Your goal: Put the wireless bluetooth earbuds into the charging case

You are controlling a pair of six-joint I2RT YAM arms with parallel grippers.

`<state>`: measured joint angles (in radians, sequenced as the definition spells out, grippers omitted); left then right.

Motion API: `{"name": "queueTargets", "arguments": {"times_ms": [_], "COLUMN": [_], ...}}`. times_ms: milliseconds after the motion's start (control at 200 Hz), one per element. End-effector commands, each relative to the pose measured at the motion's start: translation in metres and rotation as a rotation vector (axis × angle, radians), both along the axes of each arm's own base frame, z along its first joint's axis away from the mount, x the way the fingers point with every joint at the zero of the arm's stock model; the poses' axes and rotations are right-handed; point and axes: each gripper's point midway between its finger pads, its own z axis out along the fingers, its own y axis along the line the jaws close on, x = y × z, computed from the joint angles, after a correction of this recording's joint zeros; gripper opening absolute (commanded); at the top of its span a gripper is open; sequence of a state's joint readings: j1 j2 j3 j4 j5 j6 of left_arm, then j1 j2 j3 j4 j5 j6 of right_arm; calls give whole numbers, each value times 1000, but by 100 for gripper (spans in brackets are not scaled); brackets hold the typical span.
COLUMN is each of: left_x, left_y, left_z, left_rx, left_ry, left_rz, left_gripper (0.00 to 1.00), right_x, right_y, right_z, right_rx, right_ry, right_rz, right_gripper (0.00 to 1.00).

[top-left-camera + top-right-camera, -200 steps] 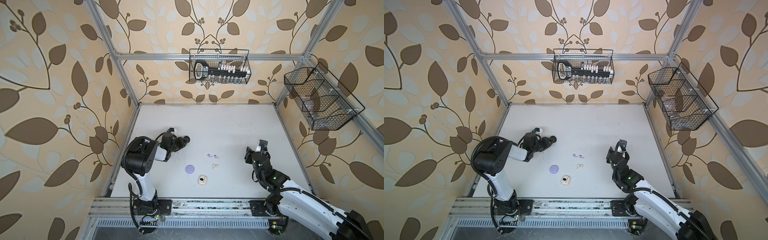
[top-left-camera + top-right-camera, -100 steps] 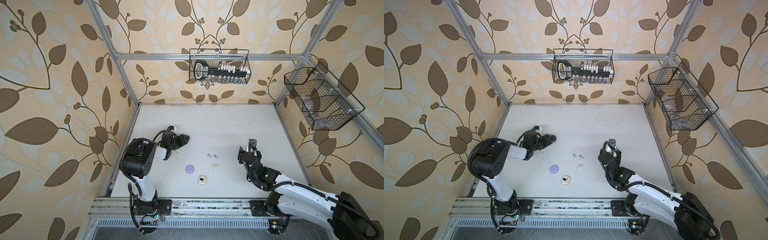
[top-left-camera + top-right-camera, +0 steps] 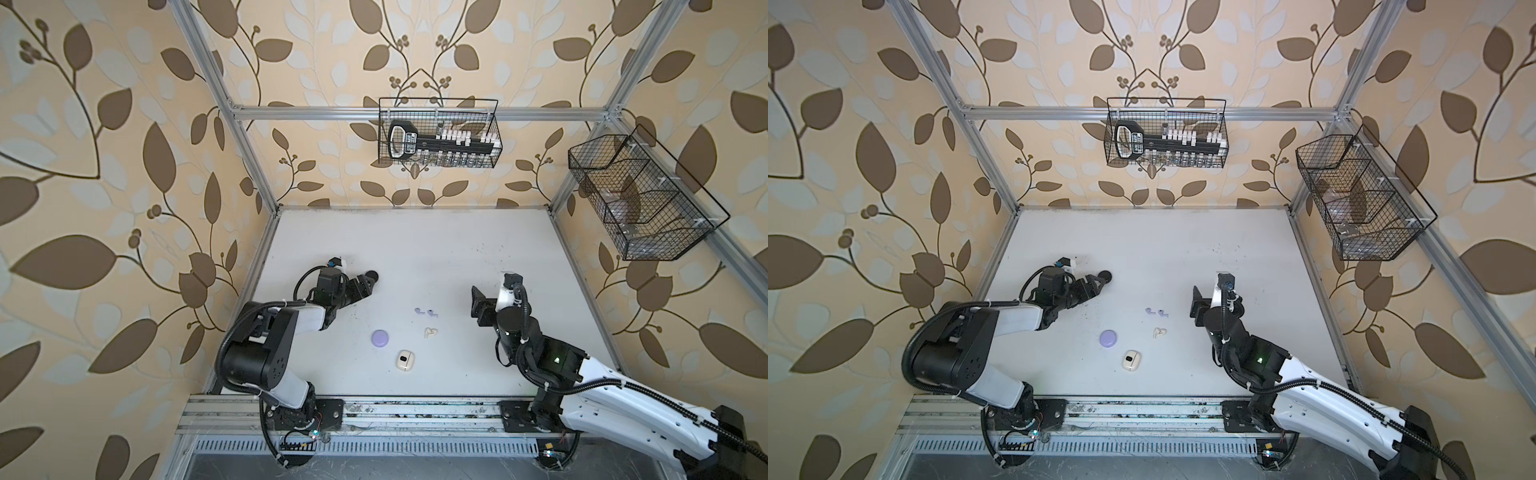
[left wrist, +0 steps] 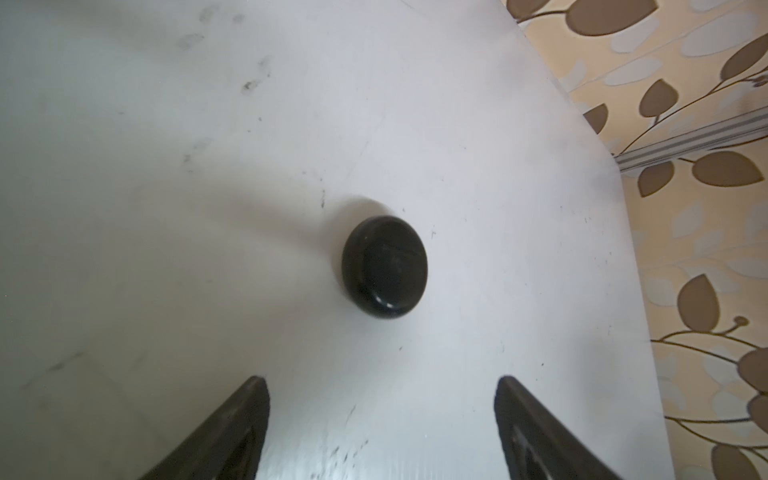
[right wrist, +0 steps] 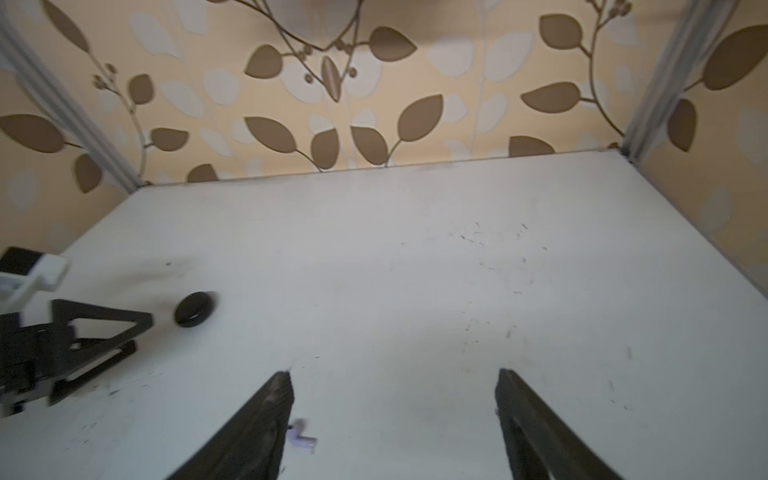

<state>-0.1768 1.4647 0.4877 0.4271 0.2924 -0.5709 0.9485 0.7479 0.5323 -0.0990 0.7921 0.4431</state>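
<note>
A round black charging case (image 4: 384,266) lies shut on the white table (image 3: 415,249), also seen in both top views (image 3: 372,275) (image 3: 1105,275). My left gripper (image 4: 382,380) is open just short of it, touching nothing. Two lavender earbuds (image 3: 426,311) (image 3: 1155,311) and a cream pair (image 3: 430,332) (image 3: 1158,332) lie mid-table. One lavender earbud (image 5: 301,436) shows beside a finger of my right gripper (image 5: 395,374) (image 3: 488,297), which hovers open and empty right of them. A round lavender case (image 3: 380,338) and a cream case (image 3: 404,360) sit nearer the front.
A wire basket (image 3: 438,133) with a black tool and small white parts hangs on the back wall. Another wire basket (image 3: 640,199) hangs on the right wall. Aluminium frame posts edge the table, and a rail (image 3: 395,409) runs along the front.
My left jaws have opened, leaving the black case free on the table. My right gripper has moved left toward the earbuds and spread wider.
</note>
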Motion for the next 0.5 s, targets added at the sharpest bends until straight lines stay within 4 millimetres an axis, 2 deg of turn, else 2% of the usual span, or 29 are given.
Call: {"name": "queueTargets", "arguments": {"times_ms": [0,110,240,355,495], "left_x": [-17,-39,-61,-70,-74], "left_y": [18,35,70,93,95], "left_z": [30,59,75,70,70], "left_rx": [95,146,203,207,223], "left_ry": [-79,-166,-266,-367,-331], "left_rz": [28,78,249,389,389], "left_gripper": [85,85,93,92,92], "right_x": [-13,-27,-41,-53,-61], "right_y": [39,85,137,172,200], "right_z": [7,5,-1,-17,-45], "right_rx": [-21,-57,-89,-130,-208], "right_ry": [-8,-20,-34,-86,-127], "right_rz": [172,338,552,726,905], "right_gripper": [78,77,71,72,72]}}
